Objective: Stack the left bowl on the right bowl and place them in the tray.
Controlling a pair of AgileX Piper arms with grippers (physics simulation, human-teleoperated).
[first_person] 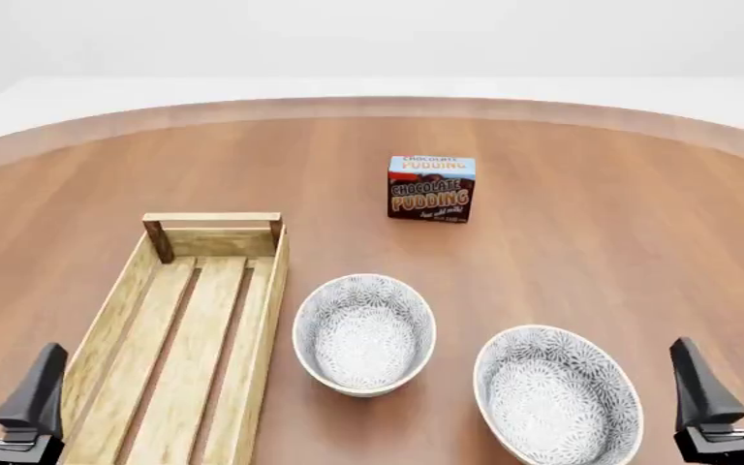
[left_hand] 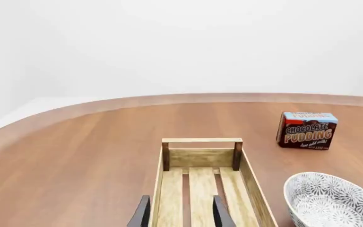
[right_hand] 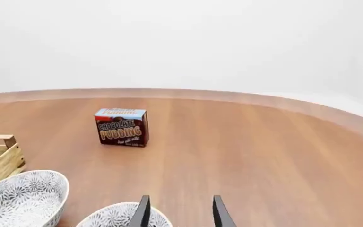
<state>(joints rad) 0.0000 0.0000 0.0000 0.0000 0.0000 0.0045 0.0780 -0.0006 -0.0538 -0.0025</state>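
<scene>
The left bowl (first_person: 363,334), white with a grey flower pattern, stands just right of the tray (first_person: 213,240), a long light-wood crate. A matching right bowl (first_person: 557,395) sits nearer the front, apart from the first. My left gripper (first_person: 4,397) hangs open and empty at the tray's near left corner. My right gripper (first_person: 734,387) is open and empty to the right of the right bowl. In the left wrist view the open left gripper (left_hand: 181,213) looks along the tray (left_hand: 202,157), with the left bowl (left_hand: 332,201) beside it. The right wrist view shows the right gripper (right_hand: 180,210), right bowl (right_hand: 121,218) and left bowl (right_hand: 21,198).
A chocolate pudding box (first_person: 432,189) stands upright beyond the bowls, also in the left wrist view as a pudding box (left_hand: 306,131) and in the right wrist view as a pudding box (right_hand: 121,127). The round brown table's far edge (first_person: 372,105) curves behind it.
</scene>
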